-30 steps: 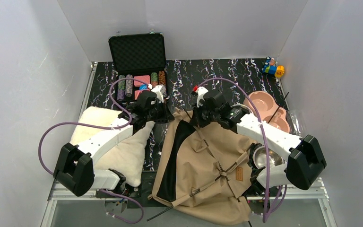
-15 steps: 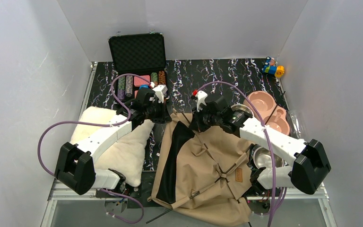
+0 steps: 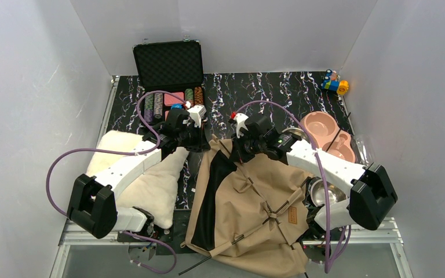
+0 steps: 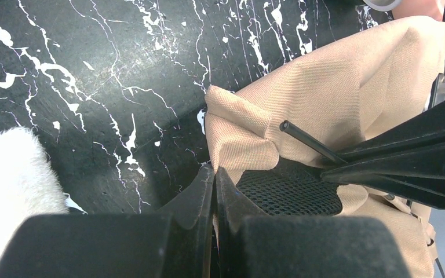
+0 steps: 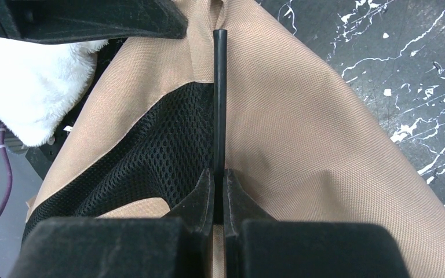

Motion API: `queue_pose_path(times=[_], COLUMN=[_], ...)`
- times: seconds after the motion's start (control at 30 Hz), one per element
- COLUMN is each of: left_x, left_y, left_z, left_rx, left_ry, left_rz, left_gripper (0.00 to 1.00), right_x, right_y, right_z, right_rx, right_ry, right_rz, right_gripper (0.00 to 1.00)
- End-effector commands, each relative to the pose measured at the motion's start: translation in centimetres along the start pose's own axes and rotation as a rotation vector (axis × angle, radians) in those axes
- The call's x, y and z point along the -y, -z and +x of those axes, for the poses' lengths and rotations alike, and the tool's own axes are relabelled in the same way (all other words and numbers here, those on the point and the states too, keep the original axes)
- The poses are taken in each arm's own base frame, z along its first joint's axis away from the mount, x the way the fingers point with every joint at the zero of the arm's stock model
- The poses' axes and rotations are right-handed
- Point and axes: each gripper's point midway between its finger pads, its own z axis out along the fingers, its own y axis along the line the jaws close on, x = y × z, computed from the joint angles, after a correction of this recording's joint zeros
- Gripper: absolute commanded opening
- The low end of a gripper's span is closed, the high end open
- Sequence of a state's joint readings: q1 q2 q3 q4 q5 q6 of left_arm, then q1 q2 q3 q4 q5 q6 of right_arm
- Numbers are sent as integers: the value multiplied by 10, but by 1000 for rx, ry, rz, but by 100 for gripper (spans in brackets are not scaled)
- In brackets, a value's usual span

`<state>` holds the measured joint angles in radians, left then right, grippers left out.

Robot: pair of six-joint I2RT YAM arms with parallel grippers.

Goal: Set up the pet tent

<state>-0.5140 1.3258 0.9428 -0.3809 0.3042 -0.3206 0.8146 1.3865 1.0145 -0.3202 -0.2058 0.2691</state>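
Note:
The tan pet tent point(image 3: 255, 202) lies collapsed on the table's near middle, with a black mesh panel point(image 3: 217, 179), thin black poles and a small brown label point(image 3: 293, 214). My left gripper point(image 3: 200, 141) is shut on the tent's far canvas corner point(image 4: 237, 136), pinching the fabric edge. My right gripper point(image 3: 239, 152) is shut on a thin black pole point(image 5: 219, 98) that runs over the canvas toward that corner; the pole's end point(image 4: 284, 124) pokes out beside the corner pocket. The doorway and pom-pom are not visible.
A fluffy cream cushion point(image 3: 142, 174) lies under the left arm. An open black case of poker chips point(image 3: 171, 87) stands at the back. Pink double bowl point(image 3: 327, 133) and steel bowl point(image 3: 323, 191) sit at right. A toy point(image 3: 335, 84) is at the far right corner.
The left gripper has barely moved; the right one has shifted slightly toward the near side with the pole.

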Motion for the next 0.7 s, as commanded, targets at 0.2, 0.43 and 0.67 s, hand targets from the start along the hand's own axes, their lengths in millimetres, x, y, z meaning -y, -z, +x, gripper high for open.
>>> queue_pose_path(times=[0.2, 0.43, 0.67], left_x=[7, 9, 8], left_y=[7, 7, 8], left_z=[-16, -14, -14], left_rx=[61, 58, 59], left_ry=[-36, -35, -35], left_rz=[40, 51, 47], left_gripper=[0, 0, 0], right_x=[-22, -20, -18], right_y=[4, 2, 3], right_z=[-8, -12, -17], right_rx=[-17, -13, 13], right_ry=[30, 17, 5], right_rz=[-67, -45, -27], right_gripper=[1, 1, 1])
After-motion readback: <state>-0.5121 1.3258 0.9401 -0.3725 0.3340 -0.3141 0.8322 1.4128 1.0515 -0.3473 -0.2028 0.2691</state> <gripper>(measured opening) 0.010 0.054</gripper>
